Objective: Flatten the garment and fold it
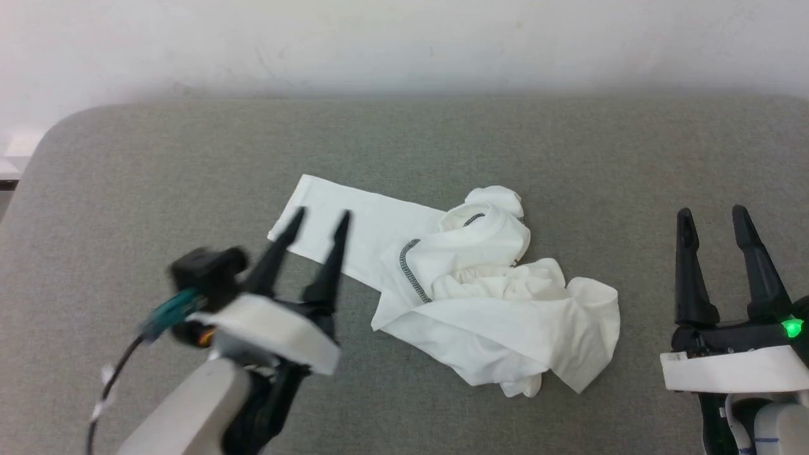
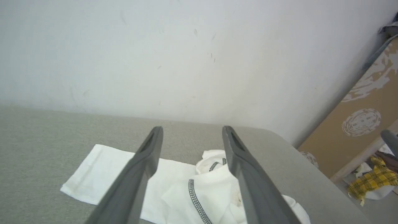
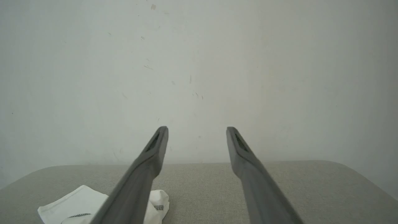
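Bare workroom, probably a test lab. Grey cloth-covered bench (image 1: 126,164) with rounded corners stands against a scuffed white wall (image 1: 404,38) beyond the left claw (image 2: 192,128). Far right of that claw: blotched brown board (image 2: 357,124), with yellow checked cloth (image 2: 370,180) heaped below it.

Bench (image 1: 126,164): grey woven fabric top, rounded far corners, far edge close to the wall. Wall (image 1: 404,44): plain white, matt, w/ small scuffs & specks. Light soft & even.

Past the bench's far right corner, left wrist view: tan board (image 2: 360,124) set at a slant, smeared w/ whitish swirls, and a pale wood strip (image 2: 354,163) below it. Yellow checked cloth (image 2: 371,182) lies low beside it, next to sth white. Off the far left corner: small white shape (image 1: 22,148), too blurred to tell.
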You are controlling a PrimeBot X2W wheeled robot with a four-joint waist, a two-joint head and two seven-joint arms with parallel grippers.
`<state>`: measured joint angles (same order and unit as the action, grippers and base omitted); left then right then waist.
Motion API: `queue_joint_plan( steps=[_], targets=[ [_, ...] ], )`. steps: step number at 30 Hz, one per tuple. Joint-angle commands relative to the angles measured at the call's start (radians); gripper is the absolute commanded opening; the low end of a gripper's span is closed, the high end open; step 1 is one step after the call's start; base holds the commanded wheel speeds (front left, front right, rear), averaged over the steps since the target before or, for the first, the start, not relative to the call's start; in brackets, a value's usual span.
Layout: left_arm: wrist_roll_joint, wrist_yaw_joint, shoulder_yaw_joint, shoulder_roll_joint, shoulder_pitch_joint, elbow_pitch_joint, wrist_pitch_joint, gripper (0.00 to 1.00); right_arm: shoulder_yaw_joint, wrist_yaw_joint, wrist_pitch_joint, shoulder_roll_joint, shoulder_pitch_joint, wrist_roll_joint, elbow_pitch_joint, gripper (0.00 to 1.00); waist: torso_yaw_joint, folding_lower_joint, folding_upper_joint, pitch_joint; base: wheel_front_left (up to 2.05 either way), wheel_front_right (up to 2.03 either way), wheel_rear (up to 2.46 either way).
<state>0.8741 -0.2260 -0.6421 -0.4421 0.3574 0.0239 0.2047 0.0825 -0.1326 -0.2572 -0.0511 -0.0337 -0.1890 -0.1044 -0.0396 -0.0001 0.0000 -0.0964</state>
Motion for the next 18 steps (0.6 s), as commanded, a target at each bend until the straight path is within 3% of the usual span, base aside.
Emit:
queue_joint_plan(
  steps=[1,5,9,13,18],
  targets=[
    [-0.012,-0.016,0.020,-0.008,-0.037,0.028,0.020,1.00,-0.002,0.002,-0.005,0.001,0.009,-0.007,0.000,1.00,-0.007,0.0001,0.0000,0.007,0.00,0.00,0.00],
    [-0.134,-0.065,0.148,-0.036,-0.151,0.145,0.056,1.00,-0.005,0.002,-0.005,0.001,0.018,-0.012,0.001,1.00,-0.016,0.0001,0.0000,0.009,0.00,0.00,0.00],
    [-0.309,-0.070,0.302,0.028,-0.289,0.241,0.057,1.00,-0.008,0.002,-0.005,0.001,0.035,-0.013,0.006,1.00,-0.022,0.0001,0.0000,0.010,0.00,0.00,0.00],
    [-0.422,-0.036,0.410,0.122,-0.412,0.261,0.057,1.00,-0.012,0.002,-0.005,0.001,0.054,-0.020,0.020,1.00,-0.025,0.0001,0.0000,0.013,0.00,0.00,0.00],
    [-0.487,0.053,0.483,0.227,-0.476,0.239,0.057,1.00,-0.017,0.002,-0.005,0.001,0.067,-0.031,0.033,1.00,-0.029,0.0001,0.0000,0.017,0.00,0.00,0.00]
  ],
)
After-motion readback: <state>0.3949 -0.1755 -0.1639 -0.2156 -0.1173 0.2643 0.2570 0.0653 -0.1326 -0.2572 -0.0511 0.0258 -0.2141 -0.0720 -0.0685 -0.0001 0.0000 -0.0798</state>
